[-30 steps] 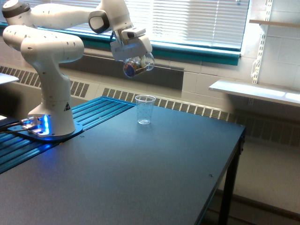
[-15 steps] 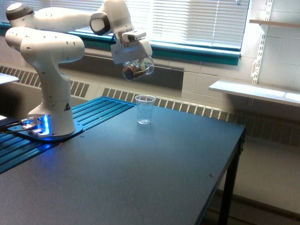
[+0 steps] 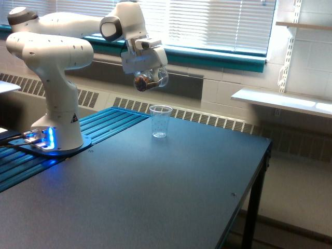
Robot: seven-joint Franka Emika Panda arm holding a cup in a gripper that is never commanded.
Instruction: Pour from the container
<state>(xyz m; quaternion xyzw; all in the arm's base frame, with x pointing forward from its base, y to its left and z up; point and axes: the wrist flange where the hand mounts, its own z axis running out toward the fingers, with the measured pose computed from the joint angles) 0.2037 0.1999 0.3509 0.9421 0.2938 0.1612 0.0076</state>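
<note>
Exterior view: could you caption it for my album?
Robot gripper holds a tilted container above an upright plastic cup.

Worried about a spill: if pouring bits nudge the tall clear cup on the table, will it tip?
Probably easily. The tall cup looks thin, empty and light, narrower at its base. Standing alone on the smooth dark table, it might also slide.

White Franka arm, glossy rounded links, dark grey joint caps at shoulder and elbow. Small black-yellow warning sticker on lower column. Round dark base plate with blue glowing lights. White boxy end effector below the wrist.
</note>
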